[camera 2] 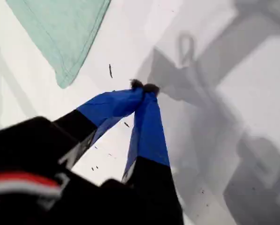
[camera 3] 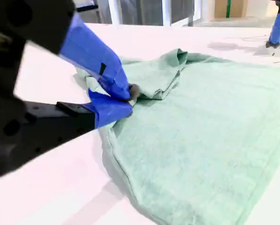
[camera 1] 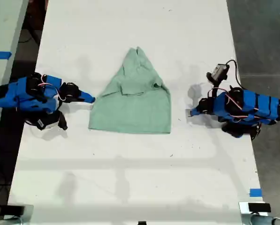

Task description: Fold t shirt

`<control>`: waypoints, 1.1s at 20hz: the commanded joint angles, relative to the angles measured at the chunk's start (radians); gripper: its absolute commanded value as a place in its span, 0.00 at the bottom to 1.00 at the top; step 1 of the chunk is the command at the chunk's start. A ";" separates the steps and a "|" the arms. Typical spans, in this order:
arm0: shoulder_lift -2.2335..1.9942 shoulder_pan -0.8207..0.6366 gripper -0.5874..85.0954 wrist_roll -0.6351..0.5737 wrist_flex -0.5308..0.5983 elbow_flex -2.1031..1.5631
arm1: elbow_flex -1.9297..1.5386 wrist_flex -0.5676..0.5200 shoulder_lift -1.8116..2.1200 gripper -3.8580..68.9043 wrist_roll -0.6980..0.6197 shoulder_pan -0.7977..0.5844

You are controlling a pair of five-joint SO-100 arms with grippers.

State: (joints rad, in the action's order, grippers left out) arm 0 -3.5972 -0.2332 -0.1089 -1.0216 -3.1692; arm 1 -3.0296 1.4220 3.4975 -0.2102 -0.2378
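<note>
The t shirt (camera 1: 132, 101) lies flat near the middle of the white table (camera 1: 130, 178), straight hem toward the exterior view's bottom (pointed end toward the top). My second gripper (camera 3: 125, 99) has its blue jaws pressed together at the shirt's edge, on the exterior view's left, apparently pinching fabric. My first gripper (camera 2: 143, 87), jaws closed and empty, rests clear of the shirt on the exterior view's right.

- Bright, even light floods the white worktop (camera 1: 140, 178), washing out its far end in the exterior view.
- Soft grey shadows lie beside both arms.
- The first wrist view is blurred; its near black housing is out of focus.
</note>
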 commanded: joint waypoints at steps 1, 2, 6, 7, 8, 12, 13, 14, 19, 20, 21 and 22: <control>-0.009 0.014 0.01 0.017 -0.005 -0.006 | -0.023 0.002 0.008 0.04 0.026 0.015; -0.009 0.014 0.01 0.017 -0.005 -0.006 | -0.025 0.000 0.008 0.04 0.028 0.015; -0.009 0.015 0.01 0.017 -0.005 -0.006 | -0.028 -0.002 0.008 0.04 0.034 0.017; -0.009 0.015 0.01 0.017 -0.005 -0.006 | -0.028 -0.003 0.008 0.04 0.049 0.017; -0.009 0.015 0.01 0.017 -0.005 -0.006 | -0.028 -0.003 0.008 0.04 0.064 0.008; -0.009 0.005 0.01 0.014 -0.005 -0.005 | 0.232 0.051 -0.037 0.04 0.098 0.018; -0.009 0.005 0.01 0.014 -0.005 -0.005 | 0.331 0.043 -0.149 0.04 0.109 0.021; -0.009 0.005 0.01 0.014 -0.005 -0.005 | 0.460 0.040 -0.330 0.04 0.112 0.029; -0.009 0.011 0.01 0.014 -0.006 -0.005 | 1.048 0.037 -1.149 0.23 0.064 0.044; -0.009 0.011 0.01 0.014 -0.006 -0.005 | 1.100 0.021 -1.259 0.27 0.057 0.035; -0.009 0.011 0.01 0.014 -0.006 -0.005 | 1.121 -0.020 -1.339 0.27 0.044 0.026; -0.009 0.012 0.01 0.014 -0.006 -0.005 | 1.124 -0.064 -1.402 0.27 0.034 0.012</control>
State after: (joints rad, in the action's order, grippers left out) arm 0 -3.5972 -0.2286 -0.1089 -1.0262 -3.1692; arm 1 -1.9926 1.4220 2.2243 -0.1488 -0.2010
